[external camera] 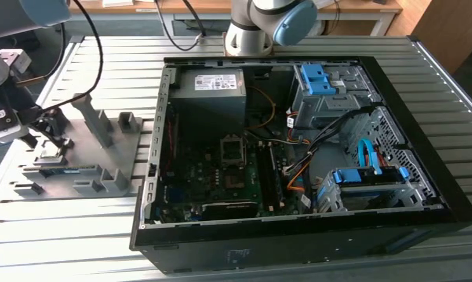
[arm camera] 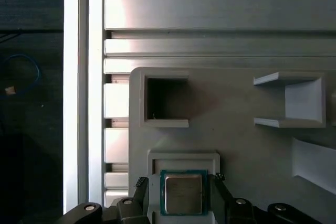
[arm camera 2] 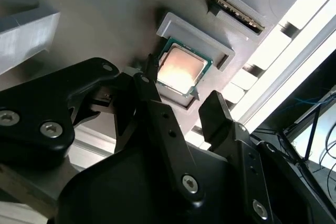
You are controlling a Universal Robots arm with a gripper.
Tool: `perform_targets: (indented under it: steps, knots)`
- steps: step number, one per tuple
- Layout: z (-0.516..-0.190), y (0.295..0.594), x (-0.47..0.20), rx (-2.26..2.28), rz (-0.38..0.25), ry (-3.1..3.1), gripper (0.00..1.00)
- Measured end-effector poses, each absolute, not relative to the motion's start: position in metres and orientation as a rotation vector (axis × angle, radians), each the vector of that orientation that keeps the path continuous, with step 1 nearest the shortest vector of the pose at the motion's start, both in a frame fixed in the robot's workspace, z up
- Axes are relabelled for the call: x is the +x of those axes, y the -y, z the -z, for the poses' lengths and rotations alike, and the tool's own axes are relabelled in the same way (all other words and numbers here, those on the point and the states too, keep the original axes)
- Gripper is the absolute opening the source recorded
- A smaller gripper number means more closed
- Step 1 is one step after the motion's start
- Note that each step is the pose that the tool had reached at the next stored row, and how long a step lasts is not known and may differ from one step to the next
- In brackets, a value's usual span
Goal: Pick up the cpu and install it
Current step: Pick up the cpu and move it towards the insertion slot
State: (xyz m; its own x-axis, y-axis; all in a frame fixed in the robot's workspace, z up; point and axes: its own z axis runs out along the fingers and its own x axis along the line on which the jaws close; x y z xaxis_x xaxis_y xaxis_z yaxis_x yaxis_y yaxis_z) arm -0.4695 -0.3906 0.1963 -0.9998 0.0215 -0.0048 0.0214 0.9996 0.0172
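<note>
**Aluminium slat bench, cpu parked in its tray pocket**

Exterior view first: a ribbed aluminium table [external camera: 298, 47] with a wooden desk [external camera: 220, 6] behind it. A black computer case [external camera: 424, 176] lies open on the table, board facing up. At the exterior view's left of the case sits a grey fixture tray [external camera: 126, 147], and the gripper [external camera: 54, 141] is down low over it.

Second wrist view: the cpu [arm camera 2: 181, 69] lies flat in a shallow pocket of that tray, silvery top up. The black fingers [arm camera 2: 152, 93] are spread apart, one on each side of the chip.

First wrist view: same deal, fingers straddling the pocket, wider than the chip. Can't tell if either one touches it. A square recess [arm camera: 165, 100] sits nearby on the tray.
</note>
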Motion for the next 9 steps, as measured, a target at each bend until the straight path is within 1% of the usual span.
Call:
perform_targets:
  steps: [9]
  knots:
    - [-0.1856, 0.3906, -0.468, 0.034, -0.025, -3.139, 0.58]
